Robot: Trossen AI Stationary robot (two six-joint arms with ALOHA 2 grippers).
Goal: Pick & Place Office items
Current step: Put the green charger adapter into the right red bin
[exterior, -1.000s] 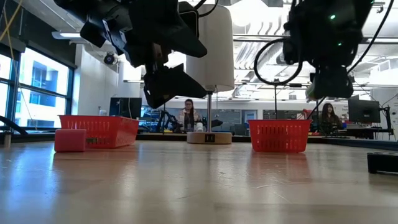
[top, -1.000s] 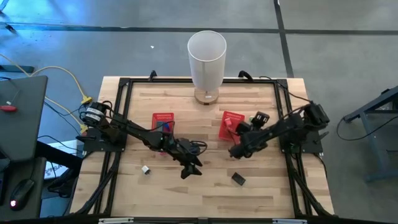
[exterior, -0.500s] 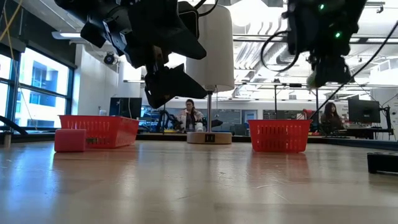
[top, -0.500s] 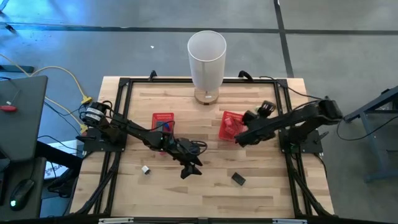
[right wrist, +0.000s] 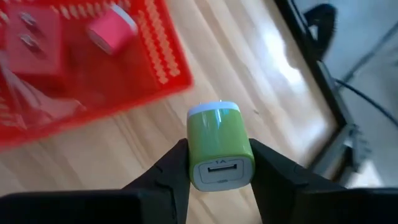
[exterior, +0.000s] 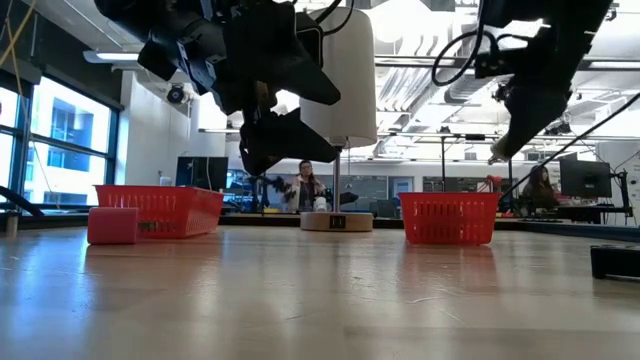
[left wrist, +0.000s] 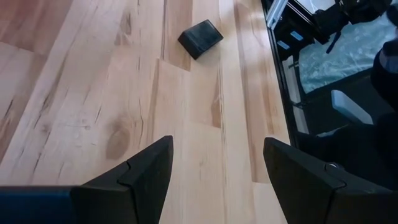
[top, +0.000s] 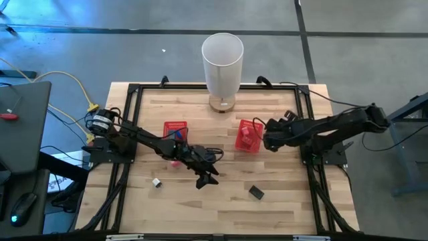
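Observation:
My right gripper [top: 267,140] is off the table beside the right red basket [top: 249,136] and is shut on a green charger with a white end [right wrist: 219,146]. The right wrist view shows a pink item [right wrist: 112,31] and a red one [right wrist: 31,37] lying in that basket [right wrist: 155,68]. My left gripper [top: 206,178] is open over the table's middle, holding nothing. A black item [top: 256,192] lies toward the near edge, ahead of the left fingers [left wrist: 200,38]. A small white item [top: 156,182] and a pink block [exterior: 112,225] rest on the wood on the left. My right gripper pinches the green charger by its two opposite side faces [right wrist: 198,140], one finger [right wrist: 168,177] on each side. Its USB-port end [right wrist: 219,169] faces the wrist camera and its white end points away. The charger is lifted clear of the table, beside the right basket's rim.
A tall white cylinder [top: 222,63] stands at the far edge, in the middle. A second red basket [top: 176,130] sits left of centre, under the left arm. A black frame [top: 304,114] runs around the table. Bare wood shows along the near edge. People sit in the room beyond.
My right gripper has turned while keeping to about the same spot beside the right basket, carrying the green charger and staying shut on it. The right arm has changed its pose.

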